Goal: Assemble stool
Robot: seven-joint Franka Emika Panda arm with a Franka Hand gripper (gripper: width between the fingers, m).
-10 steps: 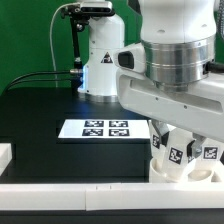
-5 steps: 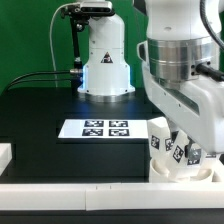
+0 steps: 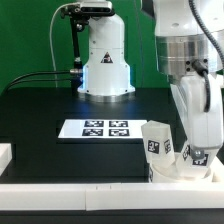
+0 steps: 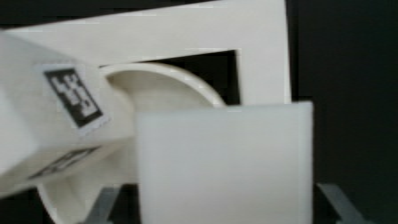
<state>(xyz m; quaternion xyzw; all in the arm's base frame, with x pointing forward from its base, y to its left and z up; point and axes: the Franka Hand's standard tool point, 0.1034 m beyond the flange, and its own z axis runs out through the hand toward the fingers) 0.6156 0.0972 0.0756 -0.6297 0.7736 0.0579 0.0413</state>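
At the exterior view's lower right, the round white seat (image 3: pixel 172 172) lies in the corner of the rails. One chunky tagged leg (image 3: pixel 157 146) stands upright on it. My gripper (image 3: pixel 200 150) hangs just to that leg's right, shut on a second white stool leg (image 3: pixel 199 155), which is held down over the seat. In the wrist view the held leg (image 4: pixel 226 160) fills the space between both fingers (image 4: pixel 118 205), with my gripper (image 4: pixel 226 208) shut around it. The standing tagged leg (image 4: pixel 63 100) and the seat's curved edge (image 4: pixel 169 85) lie beside it.
The marker board (image 3: pixel 106 129) lies flat on the black table mid-scene. The white robot base (image 3: pixel 105 60) stands behind it. A long white border rail (image 3: pixel 80 190) runs along the front edge, with a short white piece (image 3: pixel 5 155) at the exterior view's left.
The arm has swung toward the exterior view's right and its wrist has turned. The upright leg on the seat, earlier half hidden by the hand, now shows free to the gripper's left.
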